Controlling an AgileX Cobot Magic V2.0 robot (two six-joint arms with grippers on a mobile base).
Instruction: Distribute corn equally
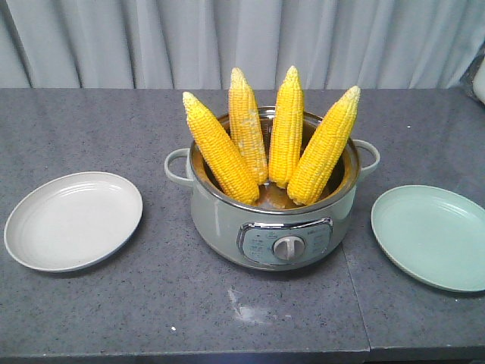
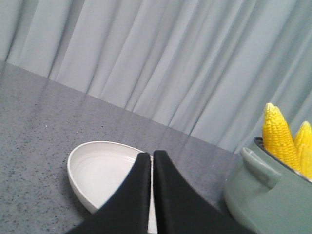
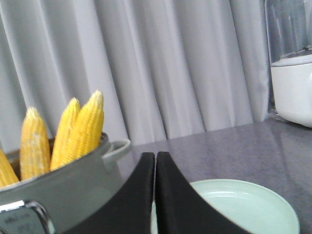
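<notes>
The grey table point(image 1: 91, 318) carries a green pot point(image 1: 220, 227) set between a white plate point(image 1: 72, 220) and a pale green plate point(image 1: 432, 235). 4 corn cobs point(image 1: 288, 129) stand fanned in the pot. The left gripper point(image 2: 151, 155) and right gripper point(image 3: 155, 155) have their fingers pressed together, empty. Pulling 1 leaning cob could topple its neighbours, and tapered kernels may slip.

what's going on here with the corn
Nothing is being handled yet. Four corn cobs stand tips up in the pot, and the white plate and green plate beside it hold none. The left jaws are shut near the white plate, the right jaws shut near the green one.
</notes>
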